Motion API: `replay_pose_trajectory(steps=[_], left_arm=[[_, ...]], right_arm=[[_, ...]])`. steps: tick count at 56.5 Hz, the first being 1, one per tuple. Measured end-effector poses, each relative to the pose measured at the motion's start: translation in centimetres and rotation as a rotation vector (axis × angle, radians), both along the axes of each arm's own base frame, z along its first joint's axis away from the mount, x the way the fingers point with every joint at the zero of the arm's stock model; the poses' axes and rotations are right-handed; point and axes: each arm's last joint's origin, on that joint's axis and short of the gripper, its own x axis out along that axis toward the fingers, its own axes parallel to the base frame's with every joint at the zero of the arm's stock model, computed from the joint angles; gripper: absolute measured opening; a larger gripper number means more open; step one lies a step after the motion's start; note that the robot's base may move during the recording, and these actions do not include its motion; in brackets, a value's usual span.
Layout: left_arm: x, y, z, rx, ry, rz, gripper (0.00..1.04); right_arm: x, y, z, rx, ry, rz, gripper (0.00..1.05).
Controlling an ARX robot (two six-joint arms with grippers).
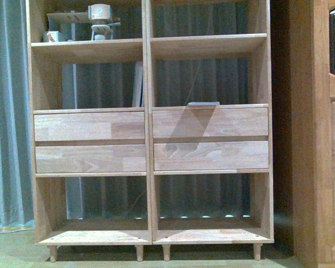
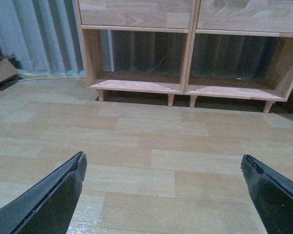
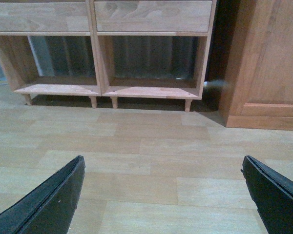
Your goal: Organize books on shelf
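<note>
Seen from the front, squarely facing the shelf (image 1: 206, 46), with neither arm in sight. Upright in the middle-left compartment, against the central divider (image 1: 148, 78), a tall slim book (image 1: 138, 84). Flat at the front lip of the middle-right compartment, just above the drawers (image 1: 209, 123), a thin pale thing (image 1: 203, 103). Probably the paperback, though too small to tell. Judged from that, partly done at best: one book standing, the flat one not yet stood up beside it. Top-left compartment taken up by a small figure (image 1: 100, 21) and a white cup (image 1: 52, 36). Both bottom compartments open and backless, with the curtain (image 1: 8, 111) visible behind. Close on the right, a darker cabinet (image 1: 324, 139), with only a narrow dark gap between it and the shelf. From the left wrist, the left gripper (image 2: 163, 158) spread wide and holding nothing, low over bare floor (image 2: 151, 131) and well short of the peg legs (image 2: 171, 100). Off by the curtain, a scrap of cardboard (image 2: 1, 72). From the right wrist, the right gripper (image 3: 163, 161) likewise spread wide with nothing between its fingers. Open floor ahead, but the cabinet near on the outer side, so likely less swing room there.
</note>
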Motion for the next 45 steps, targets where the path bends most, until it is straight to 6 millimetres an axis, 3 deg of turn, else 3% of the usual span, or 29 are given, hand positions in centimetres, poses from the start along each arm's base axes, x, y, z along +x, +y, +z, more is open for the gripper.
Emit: replay_pose_trajectory(steps=[45], left_arm=[[0.0,0.0,0.0,0.0,0.0,0.0,0.98]], right_arm=[[0.0,0.0,0.0,0.0,0.0,0.0,0.98]])
